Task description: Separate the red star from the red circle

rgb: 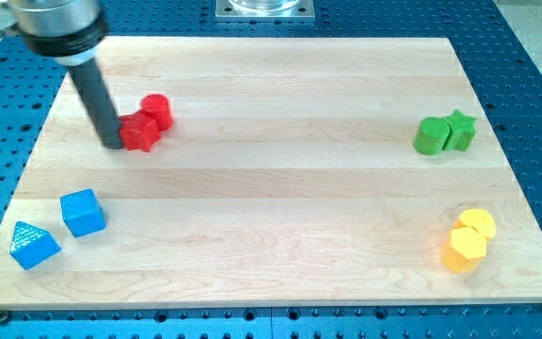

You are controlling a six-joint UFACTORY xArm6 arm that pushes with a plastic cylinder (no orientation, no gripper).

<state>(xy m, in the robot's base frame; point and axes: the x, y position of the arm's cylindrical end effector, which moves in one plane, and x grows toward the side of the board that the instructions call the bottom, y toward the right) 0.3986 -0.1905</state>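
The red star (141, 132) lies at the upper left of the wooden board (280, 169). The red circle (158, 110) touches it on its upper right side. My tip (113, 144) is right at the star's left edge, touching or almost touching it, with the dark rod rising up and to the view's left.
A blue cube (83, 212) and a blue triangle block (34, 246) lie at the lower left. A green circle (430, 137) and a green star (459, 130) touch at the right. Two yellow blocks (469, 241) sit at the lower right.
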